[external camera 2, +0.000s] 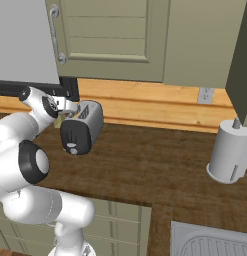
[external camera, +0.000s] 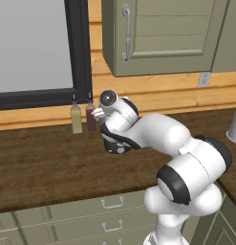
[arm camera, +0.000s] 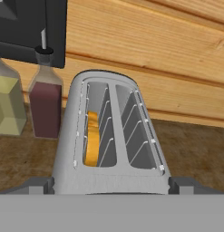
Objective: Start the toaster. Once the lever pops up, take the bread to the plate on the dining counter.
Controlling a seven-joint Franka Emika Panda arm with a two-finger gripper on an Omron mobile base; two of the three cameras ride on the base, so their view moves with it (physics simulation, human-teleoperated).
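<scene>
Toaster (external camera 2: 82, 127) sits centre-left in right base view on dark wood worktop (external camera 2: 160, 170), black end panel w/ grey dial facing camera, long axis running back twd wall. Silver-grey rounded body. Hand view: bread (arm camera: 91, 138) edge-on in left slot, yellow-tan crust, prob. pushed low. Gripper (arm camera: 111, 186) wide open, empty, tips straddling toaster's near end.

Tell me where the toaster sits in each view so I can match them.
Right base view: toaster left of centre, against the wall.
Hand view: centre, slots toward the camera.
Shared landmark: dark red bottle, left of it in the hand view, by the window in the left base view.
</scene>
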